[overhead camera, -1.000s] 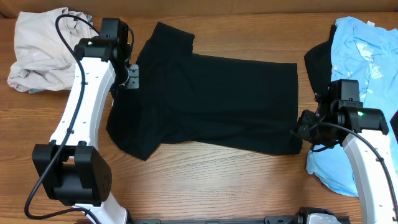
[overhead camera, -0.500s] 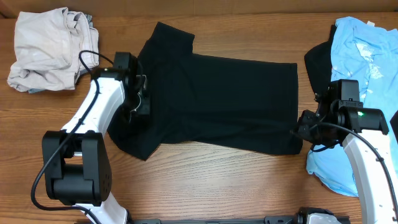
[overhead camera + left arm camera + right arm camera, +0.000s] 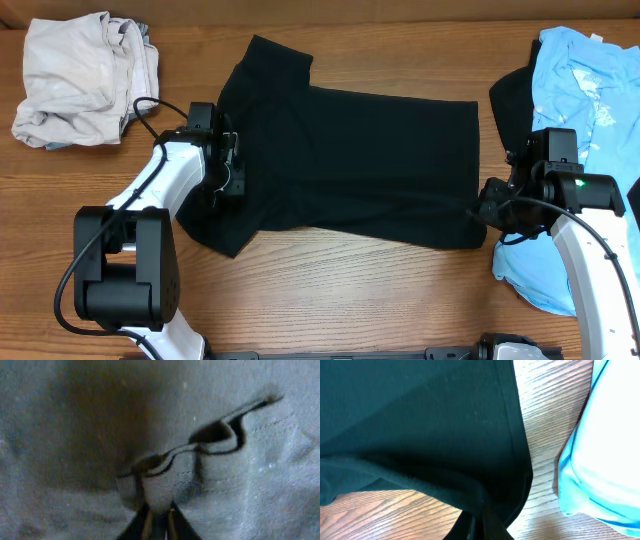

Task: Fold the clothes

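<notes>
A black T-shirt [image 3: 350, 160] lies spread flat across the middle of the wooden table. My left gripper [image 3: 228, 180] is on its left part, near the sleeve, shut on a pinch of black fabric [image 3: 159, 491] that bunches up between the fingers [image 3: 159, 522]. My right gripper [image 3: 487, 212] is at the shirt's lower right corner, shut on the hem [image 3: 485, 500], which is lifted slightly off the wood in the right wrist view.
A crumpled beige garment [image 3: 80, 80] lies at the back left. A light blue garment [image 3: 585, 90] over a dark one [image 3: 510, 95] lies at the right edge; its blue cloth shows in the right wrist view [image 3: 600, 460].
My left arm has swung down from the shirt's collar side onto the left sleeve area and closed on the fabric there. The right arm has not moved.
</notes>
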Controlling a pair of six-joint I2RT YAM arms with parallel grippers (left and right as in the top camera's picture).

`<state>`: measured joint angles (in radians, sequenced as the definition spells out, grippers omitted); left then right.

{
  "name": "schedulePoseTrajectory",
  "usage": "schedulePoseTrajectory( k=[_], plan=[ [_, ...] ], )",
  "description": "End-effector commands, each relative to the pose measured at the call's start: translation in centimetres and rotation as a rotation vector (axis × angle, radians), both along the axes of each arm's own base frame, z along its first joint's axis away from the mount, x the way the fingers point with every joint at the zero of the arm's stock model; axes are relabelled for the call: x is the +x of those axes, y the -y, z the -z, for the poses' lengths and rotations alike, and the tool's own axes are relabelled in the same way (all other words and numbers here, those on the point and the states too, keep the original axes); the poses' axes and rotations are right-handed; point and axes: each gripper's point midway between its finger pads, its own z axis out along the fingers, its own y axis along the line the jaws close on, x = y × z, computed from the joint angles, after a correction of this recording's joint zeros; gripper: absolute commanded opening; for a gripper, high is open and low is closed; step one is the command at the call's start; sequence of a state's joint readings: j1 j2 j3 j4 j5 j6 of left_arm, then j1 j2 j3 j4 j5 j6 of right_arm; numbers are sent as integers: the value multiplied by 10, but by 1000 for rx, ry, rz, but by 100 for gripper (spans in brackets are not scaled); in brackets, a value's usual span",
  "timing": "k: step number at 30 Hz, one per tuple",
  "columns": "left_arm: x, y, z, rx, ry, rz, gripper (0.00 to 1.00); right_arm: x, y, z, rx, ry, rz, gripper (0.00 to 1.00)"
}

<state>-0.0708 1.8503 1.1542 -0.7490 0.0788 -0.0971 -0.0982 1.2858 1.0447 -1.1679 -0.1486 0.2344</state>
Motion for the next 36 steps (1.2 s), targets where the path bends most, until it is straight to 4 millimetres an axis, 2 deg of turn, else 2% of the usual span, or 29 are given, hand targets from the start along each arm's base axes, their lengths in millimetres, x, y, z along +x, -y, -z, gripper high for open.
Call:
schedulePoseTrajectory(
  k=[1, 5, 8, 12, 13, 16, 21, 36],
  plan=[
    [-2, 0, 6, 5, -13, 6, 4, 0, 4, 0, -20, 5, 1, 4],
    [-1, 0, 4, 6, -13, 6, 4, 0, 4, 0, -20, 6, 1, 4],
    [5, -1, -10, 6, -12, 2, 4, 0, 4, 0, -20, 5, 1, 4],
    [18, -13, -50, 59, -17, -15, 4, 0, 4, 0, -20, 6, 1, 4],
    [22, -21, -69, 99, -16, -18, 4, 0, 4, 0, -20, 6, 1, 4],
    [30, -33, -105, 174, 6, -23, 4, 0, 4, 0, -20, 6, 1, 4],
    [48, -35, -143, 198, 89, 27, 4, 0, 4, 0, -20, 6, 1, 4],
    [126, -29, -178, 196, 434, 48, 4, 17, 6, -5, -27, 78, 3, 4]
  ],
)
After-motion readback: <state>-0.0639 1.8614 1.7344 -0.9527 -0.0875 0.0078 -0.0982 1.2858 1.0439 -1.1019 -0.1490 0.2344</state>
